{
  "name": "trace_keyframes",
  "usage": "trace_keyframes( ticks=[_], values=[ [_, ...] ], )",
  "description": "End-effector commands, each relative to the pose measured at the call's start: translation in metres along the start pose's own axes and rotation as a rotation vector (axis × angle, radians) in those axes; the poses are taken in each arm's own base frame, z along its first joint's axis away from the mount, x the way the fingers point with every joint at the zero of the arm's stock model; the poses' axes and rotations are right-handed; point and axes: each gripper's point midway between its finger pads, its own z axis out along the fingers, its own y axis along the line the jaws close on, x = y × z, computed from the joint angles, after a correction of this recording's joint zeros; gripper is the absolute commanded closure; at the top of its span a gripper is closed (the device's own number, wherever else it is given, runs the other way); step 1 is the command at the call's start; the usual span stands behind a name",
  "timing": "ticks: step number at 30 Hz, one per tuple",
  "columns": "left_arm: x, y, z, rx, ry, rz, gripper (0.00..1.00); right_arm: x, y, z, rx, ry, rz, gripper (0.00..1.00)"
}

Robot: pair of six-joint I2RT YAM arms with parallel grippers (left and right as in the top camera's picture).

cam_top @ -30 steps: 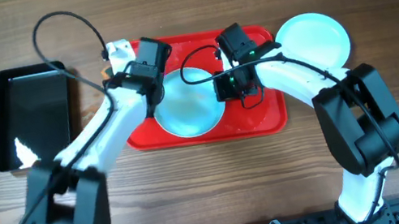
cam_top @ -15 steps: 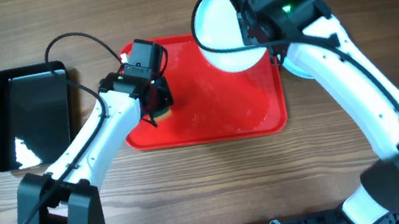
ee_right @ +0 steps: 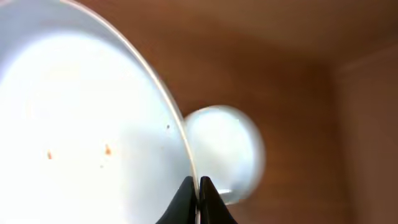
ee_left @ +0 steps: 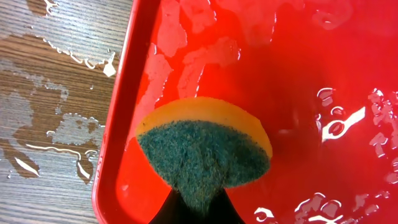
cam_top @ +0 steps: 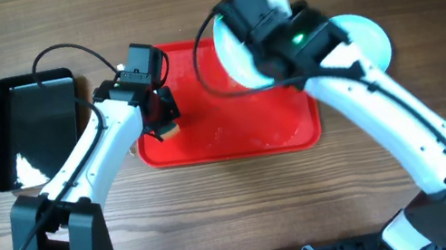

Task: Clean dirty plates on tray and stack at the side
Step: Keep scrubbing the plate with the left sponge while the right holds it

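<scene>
the right pincer [ee_right: 194, 185] is clamped on the rim of a plate [ee_right: 81, 124], holding it up on edge, tilted, above the far right corner of the tray [cam_top: 234, 137]. two small brown specks show on the plate's face in the wrist view. past its rim a second plate [ee_right: 221, 149] lies flat on the counter [cam_top: 312, 210], just beside the tray's right end.

the left pincer [ee_left: 194, 200] is closed on a sponge [ee_left: 202, 149], yellow with a green scouring face. it sits low over the tray's left rim. the tray floor is wet, and water has also spread onto the counter at that side.

step in hand, as i judge it: tilting the lifted plate over the tray to look it over. the next move calls for levelling it, lowering it back onto the tray, and only then letting go. a grip on the rim alone gives little hold on a wet plate, so the turn to flat should be slow. the specks suggest it may want another wipe first.

count:
- plates: two in view, one held and one on the counter. whether a third lies under the second i cannot tell.
- none can be seen on the tray, though the arms hide part of it.
- sponge: one.
- red tray: one.
- black tray [cam_top: 34, 121]: one, well left of the red one.
</scene>
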Motion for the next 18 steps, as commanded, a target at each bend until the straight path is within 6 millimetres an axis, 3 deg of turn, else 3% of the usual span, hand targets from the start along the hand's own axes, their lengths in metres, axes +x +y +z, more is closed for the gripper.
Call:
trace_keyframes(
  ticks=[1,6,7,10,14,18],
  values=[
    [-0.002,-0.001,-0.001,0.009,0.000,-0.004,0.96,0.046,0.025,0.044,-0.292,0.248,0.260,0.96],
    [-0.003,-0.002,-0.001,0.011,-0.005,-0.004,0.96,0.105,0.063,0.092,-0.478,0.377,0.306,0.96],
    [-0.004,-0.003,-0.001,0.013,-0.009,-0.001,0.96,0.116,0.078,0.100,-0.532,0.375,0.316,0.96],
    [-0.006,-0.014,-0.002,0.072,-0.012,0.002,0.96,0.130,0.118,0.102,-0.729,0.357,0.360,0.96],
    [-0.004,-0.039,-0.005,0.207,0.017,0.006,0.96,0.155,0.132,0.119,-0.728,0.377,0.515,0.96],
    [-0.009,-0.053,-0.009,0.285,0.005,0.010,0.96,0.171,0.157,0.127,-0.762,0.405,0.505,0.96]
  ],
)
